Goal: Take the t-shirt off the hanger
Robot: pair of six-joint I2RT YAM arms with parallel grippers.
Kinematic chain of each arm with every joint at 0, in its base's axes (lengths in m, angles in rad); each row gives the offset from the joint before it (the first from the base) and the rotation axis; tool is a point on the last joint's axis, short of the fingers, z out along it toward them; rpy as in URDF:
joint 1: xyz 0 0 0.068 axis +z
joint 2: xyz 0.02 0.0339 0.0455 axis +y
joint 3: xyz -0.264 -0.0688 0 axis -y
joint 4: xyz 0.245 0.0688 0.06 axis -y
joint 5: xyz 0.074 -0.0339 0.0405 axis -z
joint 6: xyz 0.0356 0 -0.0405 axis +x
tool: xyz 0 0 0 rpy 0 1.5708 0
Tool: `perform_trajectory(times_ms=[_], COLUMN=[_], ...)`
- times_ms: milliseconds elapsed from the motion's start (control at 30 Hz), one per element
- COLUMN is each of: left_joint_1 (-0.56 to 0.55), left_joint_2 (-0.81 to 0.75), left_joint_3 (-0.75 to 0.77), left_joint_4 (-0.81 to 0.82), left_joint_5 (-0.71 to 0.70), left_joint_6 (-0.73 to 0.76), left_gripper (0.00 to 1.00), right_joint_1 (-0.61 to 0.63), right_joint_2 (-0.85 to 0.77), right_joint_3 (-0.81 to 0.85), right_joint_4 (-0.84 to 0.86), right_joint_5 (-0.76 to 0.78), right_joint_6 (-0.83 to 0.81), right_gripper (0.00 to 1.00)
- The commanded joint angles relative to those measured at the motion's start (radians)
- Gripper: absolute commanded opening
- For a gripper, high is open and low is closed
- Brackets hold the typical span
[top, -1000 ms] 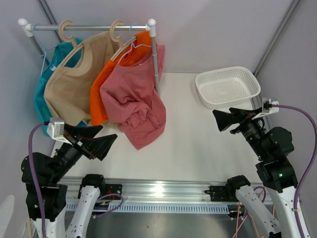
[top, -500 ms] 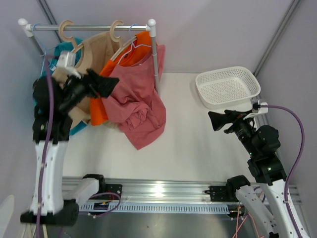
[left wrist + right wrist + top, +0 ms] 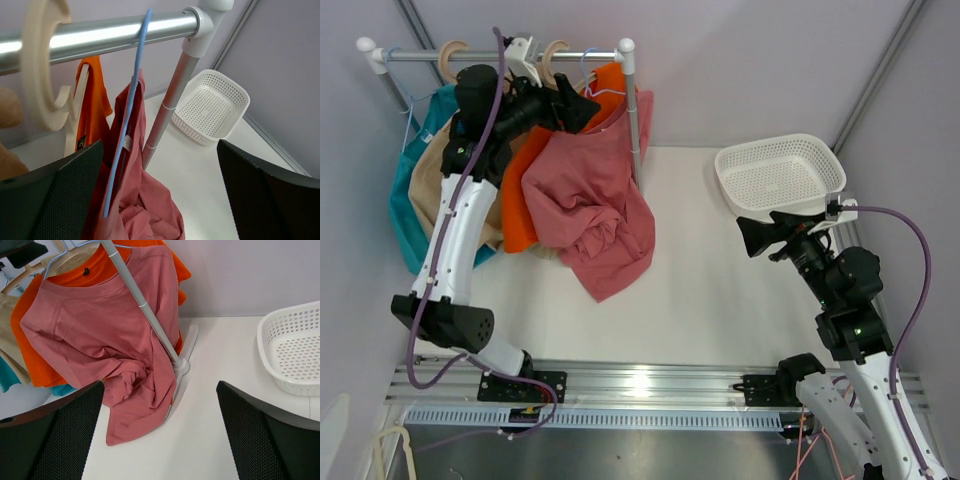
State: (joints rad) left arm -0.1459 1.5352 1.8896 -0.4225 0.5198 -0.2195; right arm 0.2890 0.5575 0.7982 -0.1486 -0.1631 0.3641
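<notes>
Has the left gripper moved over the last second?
Yes. The left gripper swung across to the rail, by the pink shirt.

matt pink cloth t-shirt (image 3: 590, 190), smooth blue hanger (image 3: 120, 150) — glossy metal rail (image 3: 110, 30), perforated white plastic basket (image 3: 780, 175)
</notes>
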Motion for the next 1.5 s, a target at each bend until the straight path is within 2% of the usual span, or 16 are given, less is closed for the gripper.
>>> perform_trajectory(times_ms=[0,67,167,367,400,433,500,533,633,767,800,900,1100,1267,1433,1467], left_joint_1=[-0.046,-0.064,-0.073,-0.087,-0.087,-0.087,-0.087,-0.087,-0.087,-0.089,-0.089,-0.089,-0.089,-0.089,-0.090,-0.095], left_joint_2=[0.051,0.088,0.152,0.164,0.170,0.178,0.215,0.227,0.253,0.259,0.261,0.276,0.279,0.263,0.131,0.067], left_joint_3=[0.068,0.098,0.181,0.126,0.126,0.149,0.196,0.221,0.247,0.246,0.244,0.250,0.312,0.551,0.479,0.380], left_joint_4=[0.071,0.051,0.037,0.165,0.166,0.160,0.116,0.104,0.076,0.074,0.073,0.061,0.010,-0.071,-0.113,-0.137], left_joint_5=[-0.042,-0.064,-0.105,-0.265,-0.267,-0.268,-0.268,-0.264,-0.241,-0.202,-0.181,-0.178,-0.149,-0.162,-0.306,-0.376], left_joint_6=[0.095,0.109,0.124,0.152,0.163,0.167,0.164,0.161,0.152,0.143,0.147,0.149,0.105,0.068,-0.015,-0.065], left_gripper=[1.00,0.99,0.90,0.79,0.73,0.62,0.46,0.30,0.18,0.27,0.24,0.01,0.01,0.01,0.01,0.01], right_joint_1=[0.002,0.002,0.002,0.002,0.002,0.002,0.002,0.002,0.002,0.002,0.002,0.002,0.002,0.002,0.002,0.006], right_joint_2=[0.016,0.025,0.041,0.070,0.074,0.079,0.088,0.091,0.091,0.088,0.087,0.085,0.091,0.125,0.146,0.171], right_joint_3=[0.024,0.024,0.030,0.035,0.036,0.036,0.038,0.038,0.038,0.041,0.038,0.038,0.050,0.081,0.105,0.125], right_joint_4=[0.066,0.078,0.098,0.124,0.127,0.130,0.135,0.136,0.136,0.127,0.126,0.124,0.112,0.095,0.093,0.093], right_joint_5=[0.005,0.007,0.010,0.007,0.007,0.005,0.005,0.005,0.004,0.013,0.014,0.019,0.022,-0.006,-0.062,-0.138], right_joint_6=[-0.022,-0.024,-0.024,-0.028,-0.028,-0.028,-0.025,-0.025,-0.024,-0.030,-0.030,-0.028,-0.022,-0.010,-0.010,-0.017], right_gripper=[0.99,0.99,0.99,0.99,0.99,0.99,1.00,1.00,0.99,0.99,0.99,0.99,0.99,1.00,0.99,0.99])
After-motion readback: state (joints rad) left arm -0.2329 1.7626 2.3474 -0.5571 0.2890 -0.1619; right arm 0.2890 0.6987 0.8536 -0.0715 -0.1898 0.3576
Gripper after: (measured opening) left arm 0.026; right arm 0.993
